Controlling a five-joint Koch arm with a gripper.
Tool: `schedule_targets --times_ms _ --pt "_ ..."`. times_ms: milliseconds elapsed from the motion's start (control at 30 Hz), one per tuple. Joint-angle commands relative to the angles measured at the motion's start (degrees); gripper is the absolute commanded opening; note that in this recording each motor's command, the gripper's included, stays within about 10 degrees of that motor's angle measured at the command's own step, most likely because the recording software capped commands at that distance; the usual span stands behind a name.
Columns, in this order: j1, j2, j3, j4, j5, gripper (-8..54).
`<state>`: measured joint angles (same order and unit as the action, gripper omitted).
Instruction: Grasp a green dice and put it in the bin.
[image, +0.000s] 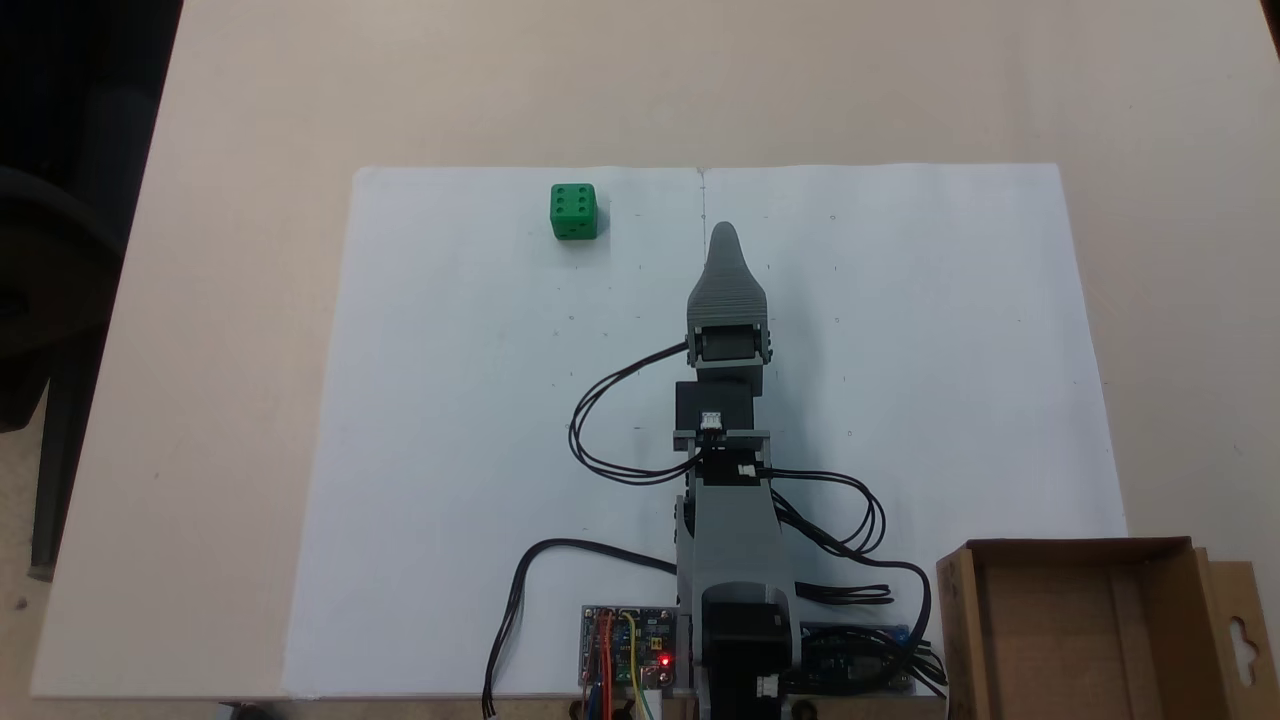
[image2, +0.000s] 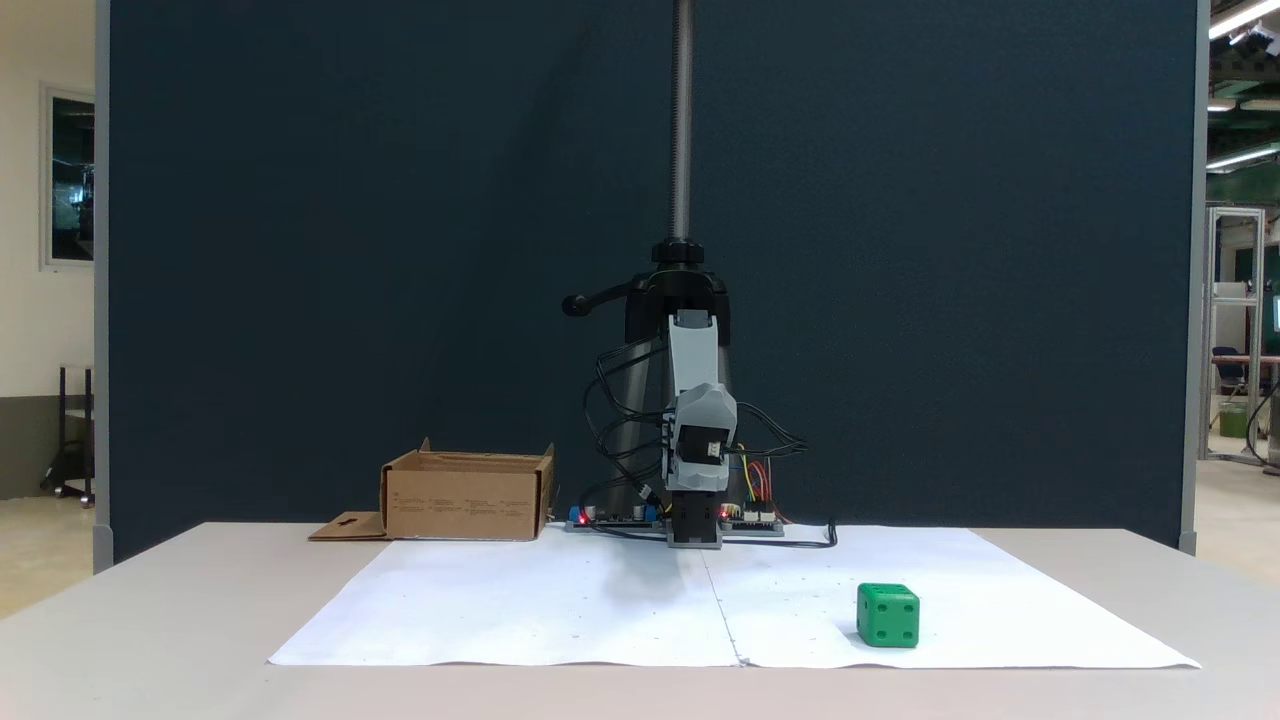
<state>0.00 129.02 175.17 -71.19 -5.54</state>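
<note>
The green dice (image: 574, 212) (image2: 888, 615) rests on the white paper, at the far left of the sheet in a fixed view from above and at the front right in a fixed view from the table's front. My gripper (image: 722, 234) (image2: 703, 405) hangs above the paper's centre line, well apart from the dice. Its jaws lie one behind the other, so their state does not show. The bin (image: 962, 640) (image2: 460, 505), a brown cardboard box with a flap, stands beside the arm's base with nothing visible inside.
A large white paper sheet (image: 450, 450) covers the middle of the beige table (image: 250, 100). Circuit boards (image: 628, 660) and looping black cables (image: 600, 440) sit around the arm's base. A metal pole (image2: 681, 120) rises behind the arm before a dark panel.
</note>
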Motion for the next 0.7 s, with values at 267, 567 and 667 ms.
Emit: schedule_targets --times_ms 267,567,667 --pt "0.62 6.33 4.22 -13.27 1.85 44.6" --pt "0.44 6.42 4.22 -13.62 1.85 44.6" --pt "0.35 6.42 4.22 -13.62 1.85 44.6"
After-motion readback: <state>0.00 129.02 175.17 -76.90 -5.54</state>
